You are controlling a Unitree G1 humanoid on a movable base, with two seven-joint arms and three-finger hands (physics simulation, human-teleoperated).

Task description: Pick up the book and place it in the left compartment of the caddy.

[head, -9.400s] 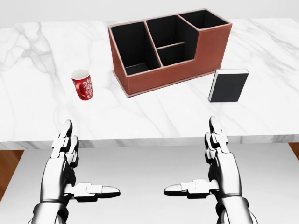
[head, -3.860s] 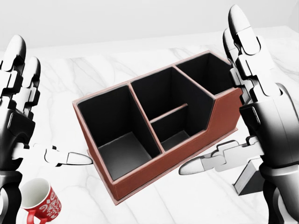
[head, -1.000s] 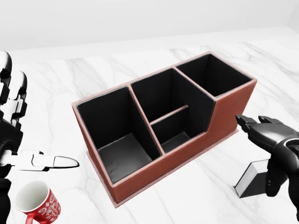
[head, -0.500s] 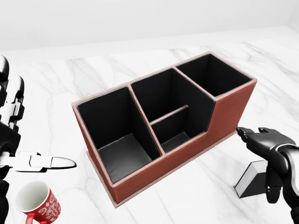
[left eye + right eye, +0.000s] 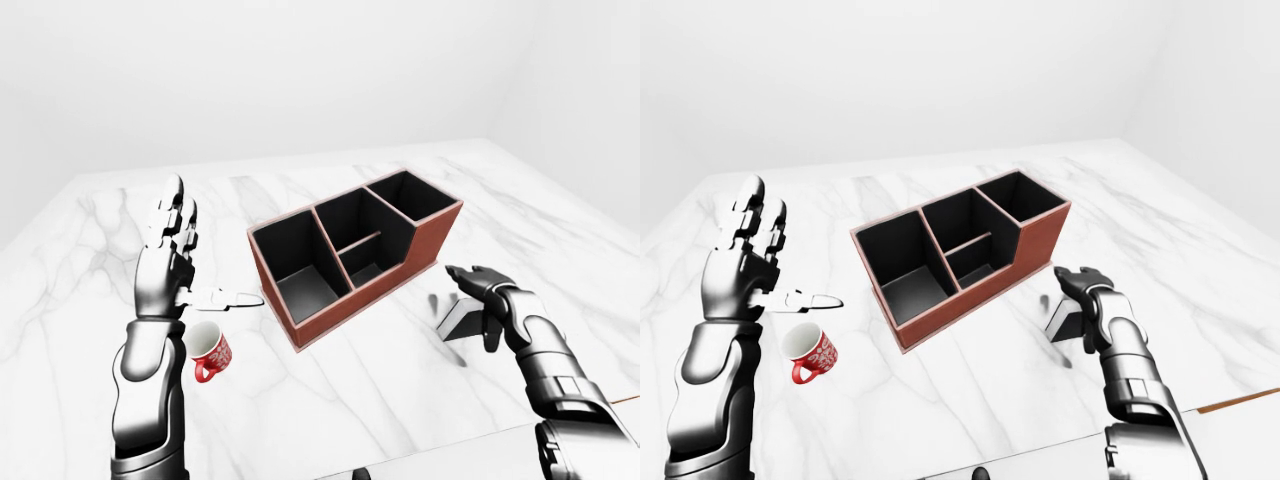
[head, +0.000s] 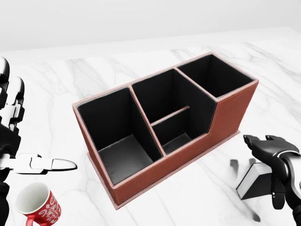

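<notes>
At the left of the head view, the left robot hand stands raised above the marble tabletop, fingers spread upward and thumb pointing right, released and holding nothing. Just below it sits one red mug with a white pattern, upright, its inside white; nothing shows inside it.

In the middle stands one caddy, a brown box with black lining, set at an angle on the tabletop. It has a large left compartment, a middle section split by a low divider into two smaller cells, and a right compartment with higher walls. All of them look bare inside.

At the right, just beside the caddy's lower right end, is one book. It has a dark cover and a white page edge, and it is tipped up off the tabletop, one edge raised. The right robot hand is over it with fingers curled down across its upper side, one finger hanging along the right side. Whether those fingers truly clamp the book or only rest on it, the views do not settle. A faint shadow lies on the tabletop beside the book.
</notes>
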